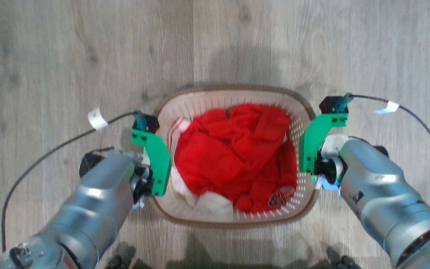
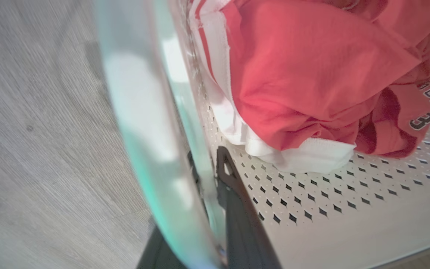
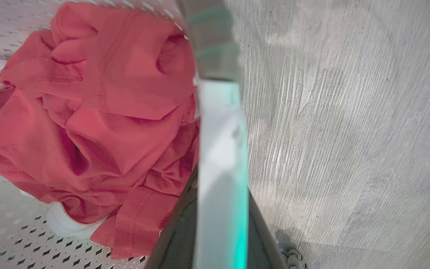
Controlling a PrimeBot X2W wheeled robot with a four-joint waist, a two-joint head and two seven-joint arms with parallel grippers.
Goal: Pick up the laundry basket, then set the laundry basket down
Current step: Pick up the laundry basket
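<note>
The laundry basket (image 1: pixel 200 104), white and perforated with a brown rim, sits between my two arms over the wood floor, with red and white clothes (image 1: pixel 237 149) heaped inside. My left gripper (image 2: pixel 207 160) is shut on the basket's left rim (image 2: pixel 144 123), one dark finger (image 2: pixel 237 209) inside the wall and one outside. My right gripper (image 3: pixel 220 194) is shut on the right rim (image 3: pixel 218 130) in the same way, with a finger on each side. I cannot tell whether the base touches the floor.
Grey wood-look floor (image 1: pixel 50 56) lies all around the basket. Black cables (image 1: pixel 50 153) (image 1: pixel 424 127) trail from both wrists across the floor. Green brackets (image 1: pixel 155 160) (image 1: pixel 317 138) on my wrists stand against the basket's sides.
</note>
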